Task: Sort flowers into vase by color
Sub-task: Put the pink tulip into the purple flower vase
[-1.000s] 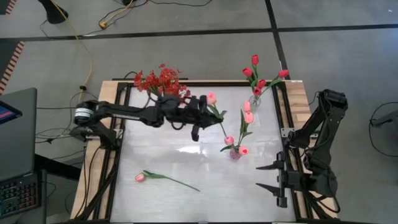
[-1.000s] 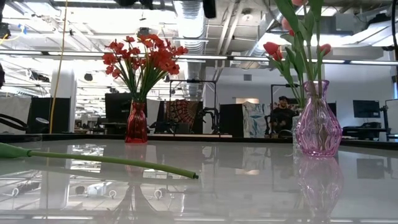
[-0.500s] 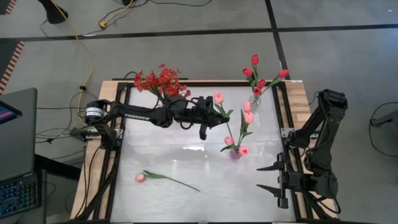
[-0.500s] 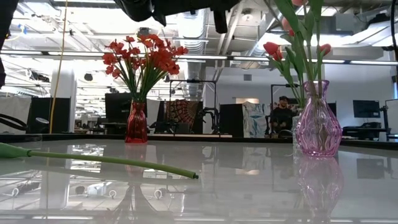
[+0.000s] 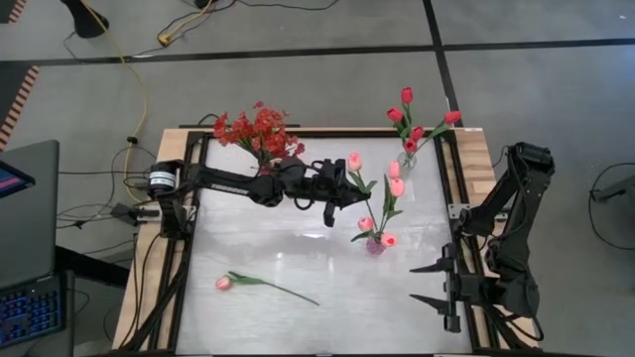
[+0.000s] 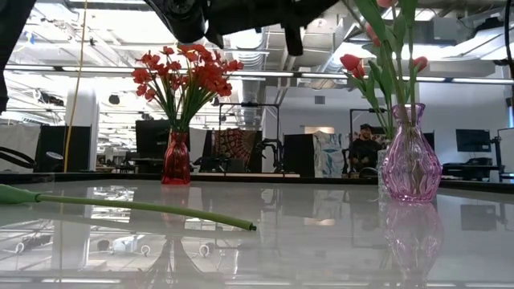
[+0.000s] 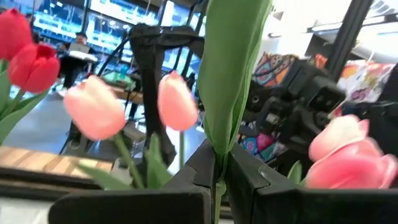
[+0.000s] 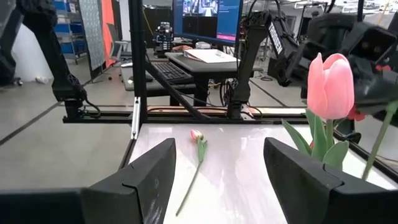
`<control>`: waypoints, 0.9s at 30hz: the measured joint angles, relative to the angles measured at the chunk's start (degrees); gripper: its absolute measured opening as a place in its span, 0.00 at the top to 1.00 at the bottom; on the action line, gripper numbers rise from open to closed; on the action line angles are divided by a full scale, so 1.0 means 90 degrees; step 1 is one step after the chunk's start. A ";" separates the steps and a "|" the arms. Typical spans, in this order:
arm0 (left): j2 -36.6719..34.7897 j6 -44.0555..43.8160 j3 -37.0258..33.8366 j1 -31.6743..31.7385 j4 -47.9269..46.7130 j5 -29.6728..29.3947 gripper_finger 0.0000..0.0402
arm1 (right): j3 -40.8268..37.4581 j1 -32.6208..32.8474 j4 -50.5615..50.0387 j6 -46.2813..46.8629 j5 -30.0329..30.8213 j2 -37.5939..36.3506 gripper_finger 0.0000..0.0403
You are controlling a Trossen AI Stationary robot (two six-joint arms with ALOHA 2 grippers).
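Note:
My left gripper (image 5: pixel 342 181) reaches in above the table's far middle, shut on a pink tulip (image 5: pixel 354 161). Just right of it stands the pink vase (image 5: pixel 375 244) with several pink tulips (image 5: pixel 395 178). A clear vase (image 5: pixel 406 162) at the far right holds red tulips (image 5: pixel 402 111). A red vase (image 6: pixel 177 157) at the far left holds red blossoms (image 5: pixel 256 127). Another pink tulip (image 5: pixel 224 283) lies on its side at the near left. My right gripper (image 5: pixel 429 282) waits open at the near right. My left gripper pinches the tulip's green stem together with a leaf (image 7: pixel 219 148) between its two fingers, below the head. The fingers (image 7: pixel 186 177) come about level from the table's left and lie across the stem. The tulip is clear of the table, head up, its stem slanting down toward the pink vase; whether its end is inside, I cannot tell.
The lying tulip's stem (image 6: pixel 144 207) stretches across the near left of the glossy tabletop (image 5: pixel 298 248). A black frame (image 5: pixel 198 248) borders the table. A laptop (image 5: pixel 25 238) sits off the left edge. A person (image 6: pixel 363 148) sits in the room far behind.
My left gripper has carried the pink tulip toward the table's right edge and downward, closer to the pink vase. The tulip stays upright in the hold. In the low view the arm has come down into the top of the picture.

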 joint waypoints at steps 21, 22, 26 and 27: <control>0.0043 0.0361 -0.0001 -0.0058 -0.0235 -0.0142 0.99 | 0.0000 0.0005 -0.0062 0.0023 -0.0002 0.0001 0.33; 0.0043 0.0380 -0.0001 -0.0074 -0.0266 -0.0143 0.99 | 0.0000 0.0005 -0.0062 0.0019 -0.0004 0.0000 0.33; 0.0040 0.0395 -0.0004 -0.0115 -0.0260 -0.0146 0.99 | 0.0000 0.0047 -0.0057 0.0008 -0.0005 0.0001 0.33; 0.0040 0.0395 -0.0004 -0.0126 -0.0265 -0.0146 0.99 | 0.0000 0.0069 -0.0055 0.0009 -0.0005 0.0000 0.33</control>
